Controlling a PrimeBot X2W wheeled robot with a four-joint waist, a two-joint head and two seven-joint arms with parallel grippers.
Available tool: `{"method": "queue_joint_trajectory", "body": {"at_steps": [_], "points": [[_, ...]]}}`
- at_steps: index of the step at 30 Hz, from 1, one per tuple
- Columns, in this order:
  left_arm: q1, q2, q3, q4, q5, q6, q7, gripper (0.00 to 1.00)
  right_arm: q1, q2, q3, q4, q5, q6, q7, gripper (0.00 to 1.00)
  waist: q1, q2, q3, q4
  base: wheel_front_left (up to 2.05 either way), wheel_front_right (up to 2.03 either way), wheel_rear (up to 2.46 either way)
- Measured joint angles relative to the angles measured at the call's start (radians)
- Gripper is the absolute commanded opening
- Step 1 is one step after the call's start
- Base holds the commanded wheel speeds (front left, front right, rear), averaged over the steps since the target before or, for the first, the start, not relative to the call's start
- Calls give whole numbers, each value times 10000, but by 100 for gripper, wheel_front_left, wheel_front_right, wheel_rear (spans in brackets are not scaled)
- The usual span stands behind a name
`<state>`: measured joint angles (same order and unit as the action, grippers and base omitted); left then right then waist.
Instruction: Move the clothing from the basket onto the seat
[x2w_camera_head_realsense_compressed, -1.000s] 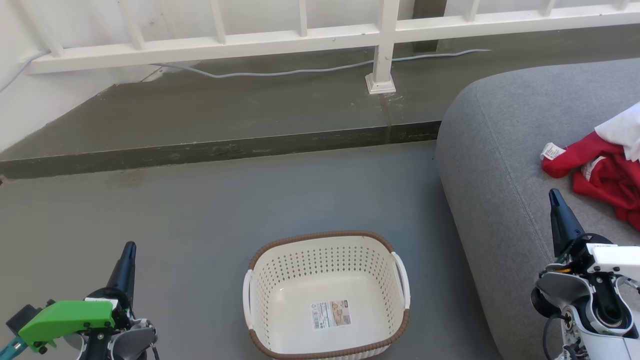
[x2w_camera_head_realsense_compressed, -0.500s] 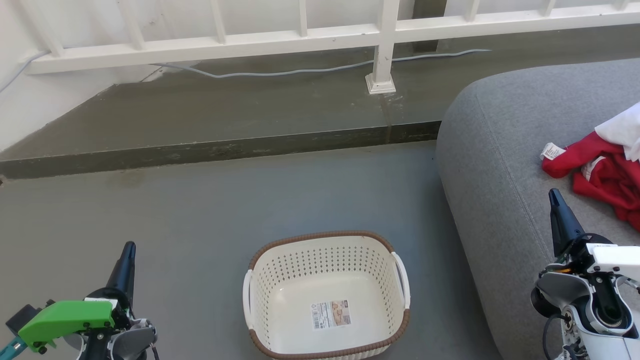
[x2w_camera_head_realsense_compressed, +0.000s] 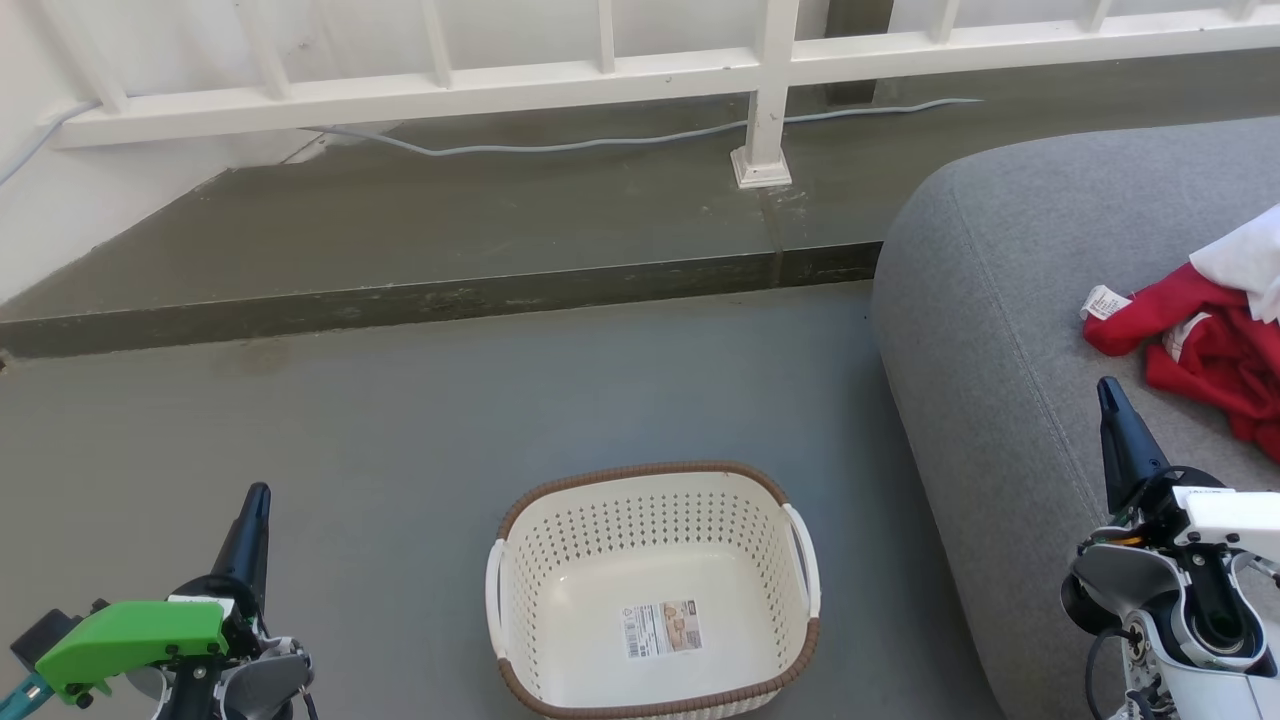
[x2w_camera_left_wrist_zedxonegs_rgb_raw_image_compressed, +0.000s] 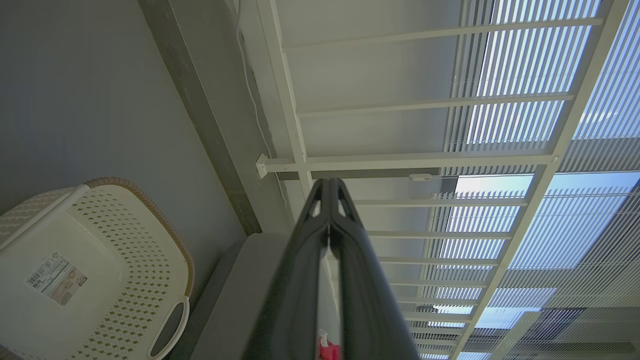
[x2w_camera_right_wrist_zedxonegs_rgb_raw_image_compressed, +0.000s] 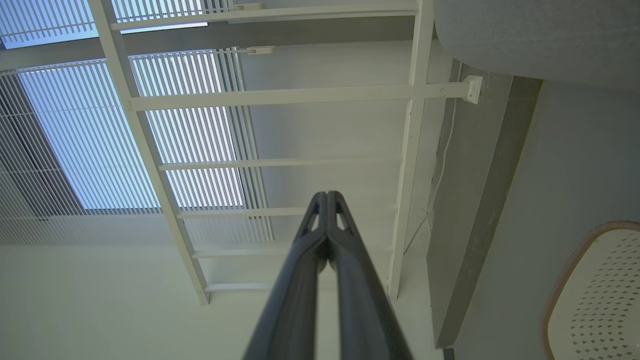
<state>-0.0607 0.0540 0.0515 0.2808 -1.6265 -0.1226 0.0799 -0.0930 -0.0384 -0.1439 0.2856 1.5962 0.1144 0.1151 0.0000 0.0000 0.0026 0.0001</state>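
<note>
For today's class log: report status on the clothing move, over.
Left gripper, right gripper: shut, empty. Basket empty; clothing on seat. Cable far back by railing, no obstruction.

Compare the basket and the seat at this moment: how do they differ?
Contents: the basket holds only its label sticker, while the seat bears the red and white clothing. Material: the basket is cream perforated plastic with a brown rim; the seat is grey fabric. Size: the basket is far smaller than the seat and stands on the floor beside it. Both have rounded edges.
</note>
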Motion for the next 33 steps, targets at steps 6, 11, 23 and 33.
{"method": "queue_joint_trajectory", "body": {"at_steps": [6,11,23,33], "points": [[-1,-2,4,0,0,0,0,0,0,2,2,-2,29,2,0,0,0,0,0,0,0,0,0],[-2,-2,8,-2,0,-2,0,0,1,2,4,-4,33,0,0,0,0,0,1,0,0,0,0],[-2,-4,17,-6,0,-2,77,0,1,2,12,-23,42,2,0,0,0,0,2,0,0,0,0],[-2,-6,23,-12,0,-2,77,0,1,2,13,-31,50,2,0,0,0,0,2,0,0,0,0]]}}
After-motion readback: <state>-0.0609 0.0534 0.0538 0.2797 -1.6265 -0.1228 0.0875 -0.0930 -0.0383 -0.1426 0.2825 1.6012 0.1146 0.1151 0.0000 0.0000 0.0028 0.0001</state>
